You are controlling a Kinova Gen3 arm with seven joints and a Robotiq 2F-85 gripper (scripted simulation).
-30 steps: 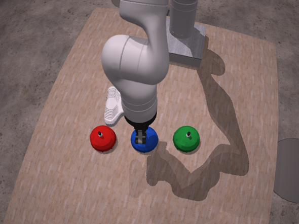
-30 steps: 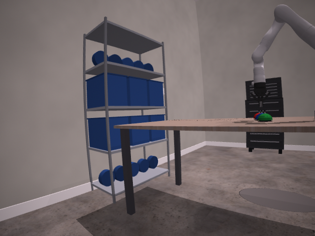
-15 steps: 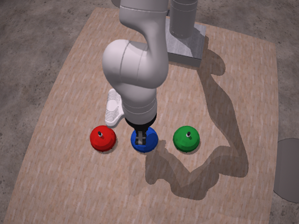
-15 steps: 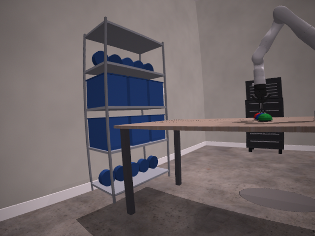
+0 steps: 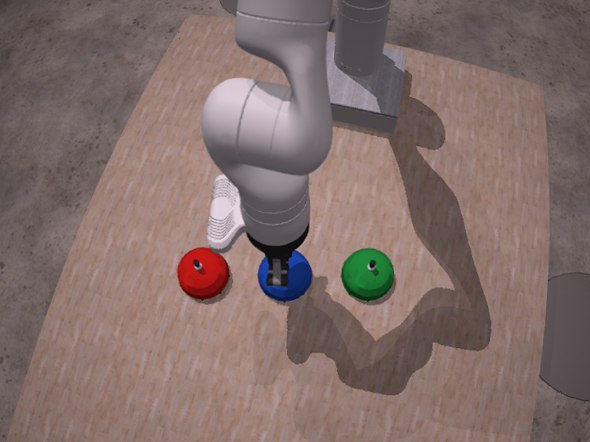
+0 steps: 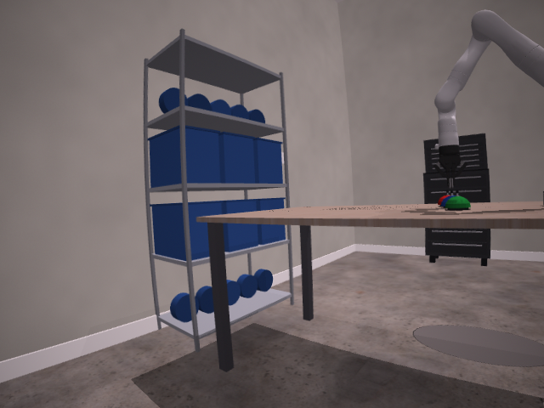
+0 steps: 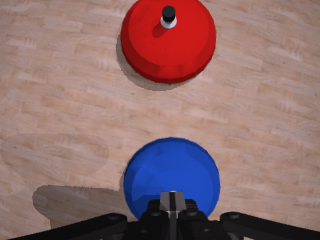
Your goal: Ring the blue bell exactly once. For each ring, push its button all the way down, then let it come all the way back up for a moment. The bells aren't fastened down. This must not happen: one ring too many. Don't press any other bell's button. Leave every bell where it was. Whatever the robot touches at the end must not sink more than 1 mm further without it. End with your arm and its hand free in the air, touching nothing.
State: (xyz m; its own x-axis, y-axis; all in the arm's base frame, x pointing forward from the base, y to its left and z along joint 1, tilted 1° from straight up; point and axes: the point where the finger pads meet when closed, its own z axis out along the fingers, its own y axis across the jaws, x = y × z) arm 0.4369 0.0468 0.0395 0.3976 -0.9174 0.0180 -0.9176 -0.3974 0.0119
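Note:
The blue bell [image 5: 289,275] sits in the middle of a row of three on the wooden table. My gripper [image 5: 276,278] is shut and empty, pointing straight down with its fingertips right over the bell's top centre. The fingers hide the blue bell's button in every view. In the wrist view the blue bell [image 7: 172,178] lies just ahead of the shut fingertips [image 7: 172,202]. From the side view the gripper [image 6: 451,191] reaches down to the bells' tops. I cannot tell how far down the button is.
The red bell [image 5: 203,272] stands to the left and the green bell [image 5: 367,274] to the right, each with its button up. The red bell also shows in the wrist view [image 7: 168,35]. The arm's grey base block [image 5: 364,92] stands at the table's far side.

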